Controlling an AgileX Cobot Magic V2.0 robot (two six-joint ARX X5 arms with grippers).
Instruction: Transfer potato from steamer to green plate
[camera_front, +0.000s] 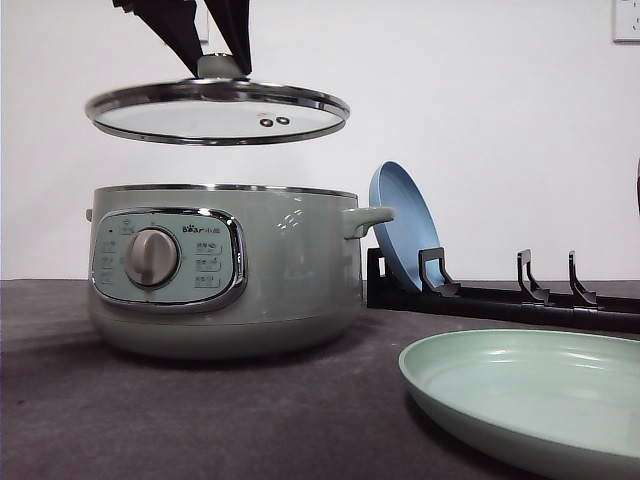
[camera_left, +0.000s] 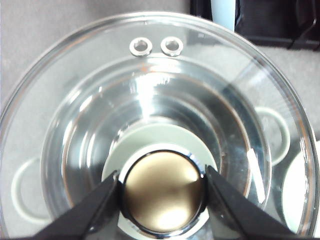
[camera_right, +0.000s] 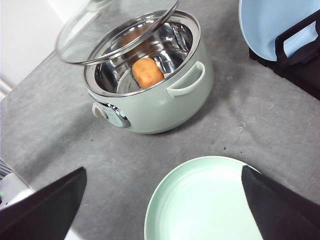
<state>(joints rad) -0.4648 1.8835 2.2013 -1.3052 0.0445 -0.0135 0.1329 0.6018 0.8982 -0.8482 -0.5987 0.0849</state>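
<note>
Overhead, left jaws pinching lid, level

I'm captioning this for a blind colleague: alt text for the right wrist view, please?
An orange-brown potato lies inside the open sage-green steamer, its glass lid held above. A green plate sits nearer, between the open right gripper fingers.

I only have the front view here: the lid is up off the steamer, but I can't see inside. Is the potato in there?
Observer: Yes, the potato lies on the bare metal floor of the steamer.
Reviewer: What holds the lid?
Observer: The left gripper, clamped on the knob of the lid.
Reviewer: And the right gripper?
Observer: The right gripper is open, above the near edge of the green plate.
</note>
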